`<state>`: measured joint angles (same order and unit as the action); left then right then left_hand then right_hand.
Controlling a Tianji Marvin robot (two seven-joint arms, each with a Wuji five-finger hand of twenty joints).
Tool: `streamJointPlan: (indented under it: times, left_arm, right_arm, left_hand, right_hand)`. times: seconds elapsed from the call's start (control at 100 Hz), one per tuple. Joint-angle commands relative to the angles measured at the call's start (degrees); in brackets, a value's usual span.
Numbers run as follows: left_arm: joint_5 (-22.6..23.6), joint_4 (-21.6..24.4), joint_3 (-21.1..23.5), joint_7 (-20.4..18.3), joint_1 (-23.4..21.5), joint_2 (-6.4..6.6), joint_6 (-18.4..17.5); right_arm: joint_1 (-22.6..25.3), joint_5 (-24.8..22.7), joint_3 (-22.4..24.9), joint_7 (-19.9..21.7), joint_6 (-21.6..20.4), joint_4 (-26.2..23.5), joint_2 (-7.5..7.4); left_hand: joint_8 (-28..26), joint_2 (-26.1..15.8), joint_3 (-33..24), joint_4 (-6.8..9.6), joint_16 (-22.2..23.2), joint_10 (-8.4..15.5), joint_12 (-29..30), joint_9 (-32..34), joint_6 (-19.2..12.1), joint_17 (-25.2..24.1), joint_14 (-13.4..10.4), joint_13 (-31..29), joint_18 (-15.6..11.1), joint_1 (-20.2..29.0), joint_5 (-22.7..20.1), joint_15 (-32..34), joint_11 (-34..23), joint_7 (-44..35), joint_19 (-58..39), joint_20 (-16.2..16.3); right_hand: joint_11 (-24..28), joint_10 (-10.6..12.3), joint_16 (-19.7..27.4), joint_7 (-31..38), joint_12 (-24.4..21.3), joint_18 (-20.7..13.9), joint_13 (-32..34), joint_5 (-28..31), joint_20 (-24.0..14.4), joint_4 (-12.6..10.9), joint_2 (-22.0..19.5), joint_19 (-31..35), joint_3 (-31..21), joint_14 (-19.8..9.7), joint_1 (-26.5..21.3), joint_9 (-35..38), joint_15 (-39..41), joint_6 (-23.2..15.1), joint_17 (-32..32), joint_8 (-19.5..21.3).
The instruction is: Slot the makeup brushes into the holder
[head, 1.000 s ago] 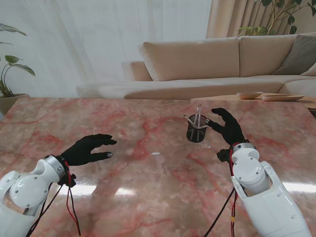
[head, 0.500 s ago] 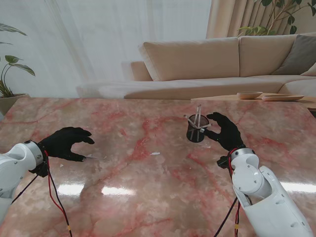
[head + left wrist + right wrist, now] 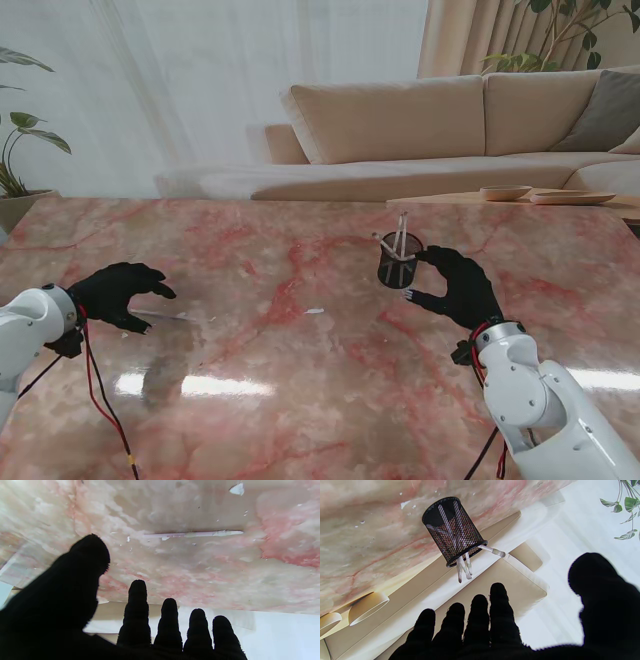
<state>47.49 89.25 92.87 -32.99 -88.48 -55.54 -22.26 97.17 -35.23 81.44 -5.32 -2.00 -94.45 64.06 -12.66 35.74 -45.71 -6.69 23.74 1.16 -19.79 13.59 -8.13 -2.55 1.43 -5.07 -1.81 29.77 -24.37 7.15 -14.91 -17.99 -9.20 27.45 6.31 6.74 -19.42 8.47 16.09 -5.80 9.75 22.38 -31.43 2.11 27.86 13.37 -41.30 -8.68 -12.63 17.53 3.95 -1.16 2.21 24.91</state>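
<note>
A black mesh holder (image 3: 399, 263) (image 3: 454, 531) stands on the pink marble table (image 3: 300, 360) with several pale brushes leaning out of it. My right hand (image 3: 455, 286) hovers just to its right and nearer to me, fingers (image 3: 480, 615) spread, holding nothing. On the left side of the table a thin pale makeup brush (image 3: 160, 315) (image 3: 193, 534) lies flat. My left hand (image 3: 118, 293) is over the brush's left end, fingers (image 3: 137, 610) apart and empty; the wrist view shows the brush beyond the fingertips, untouched.
A small white fleck (image 3: 315, 311) lies mid-table. Beyond the table's far edge stand a beige sofa (image 3: 430, 130) and a low table with shallow bowls (image 3: 505, 192). A potted plant (image 3: 15, 170) is at the far left.
My left hand has swung left and away from me to the lying brush. My right hand has drawn back slightly toward me from the holder, still open.
</note>
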Motion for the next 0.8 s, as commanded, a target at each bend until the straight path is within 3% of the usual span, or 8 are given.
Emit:
streamJointPlan:
  times: [0.0,0.22,0.33,0.48,0.79]
  left_arm:
    - [0.9,-1.3,-0.4,-0.6,0.5,0.36,-0.1]
    - [4.0,-5.2,-2.0,-0.3,2.8,0.52,0.8]
    - [4.9,-7.3,-3.3,-0.2,4.0,0.57,1.8]
    - [5.4,-9.8,-4.8,1.0,5.2,0.5,2.9]
    - [6.0,-15.0,-7.1,5.8,6.9,0.2,2.9]
  right_arm:
    - [1.0,-0.2,-0.1,0.7,0.2,-0.1,-0.06]
    - [0.9,0.0,-0.5,1.0,0.6,-0.1,-0.09]
    - [0.4,0.3,-0.8,1.4,0.9,0.0,-0.11]
    - [0.0,0.8,-1.2,1.6,1.4,0.3,-0.09]
    - [-0.3,1.5,-1.8,2.1,2.2,0.6,-0.07]
  left_hand:
    - [-1.8,2.4,-2.3,-1.26,1.1,1.5,-0.9,-2.5,-2.8,-0.2,-0.8,2.4,-0.3,0.9,2.2,-2.3,1.7,-2.7,2.5,0.1]
    - [-9.1,1.8,-6.4,-0.59,1.3,1.5,-2.6,-3.2,-4.7,0.2,-0.8,2.7,-0.5,2.6,2.0,-3.7,3.4,-13.2,4.0,-2.6]
    - [-13.0,1.2,-8.2,-0.18,1.1,1.3,-3.1,-3.3,-3.9,0.3,-0.8,2.7,-0.5,3.2,1.5,-3.7,3.7,-17.3,4.1,-3.4]
    - [-13.6,1.7,-8.2,-0.39,1.2,1.4,-3.2,-3.3,-3.7,0.3,-0.8,2.7,-0.5,3.2,1.7,-3.7,3.7,-17.5,4.1,-3.5]
    - [-14.8,-0.6,-11.2,0.11,1.3,1.9,-3.4,-3.2,-8.8,0.2,-1.0,2.7,-0.4,7.2,4.2,-3.7,3.7,-18.7,3.7,-3.2]
  right_hand:
    - [-1.2,0.2,1.6,-1.3,-1.1,0.0,1.1,-1.2,1.0,-1.9,0.6,-1.1,-0.8,-0.2,2.7,-0.1,-0.4,-0.6,0.2,-0.5]
    - [-1.0,0.1,1.4,-1.0,-1.1,0.0,0.8,-0.9,0.7,-1.8,0.4,-0.8,-0.8,0.1,2.5,-0.3,-0.3,-0.9,0.4,-0.3]
    - [-0.9,-0.1,1.3,-0.9,-1.1,0.1,0.5,-0.8,0.7,-1.8,0.1,-0.7,-0.8,0.1,2.5,-0.5,-0.3,-1.0,0.4,-0.2]
    - [-0.8,-0.2,1.1,-0.7,-0.9,0.1,0.6,-0.6,0.6,-1.8,0.0,-0.5,-0.8,0.1,2.3,-0.6,-0.1,-1.0,0.5,-0.1]
    - [-0.5,-0.2,0.9,-0.5,-0.6,0.1,0.4,-0.4,0.4,-1.6,-0.2,-0.3,-0.8,0.2,1.4,-0.5,0.0,-1.0,0.6,0.2]
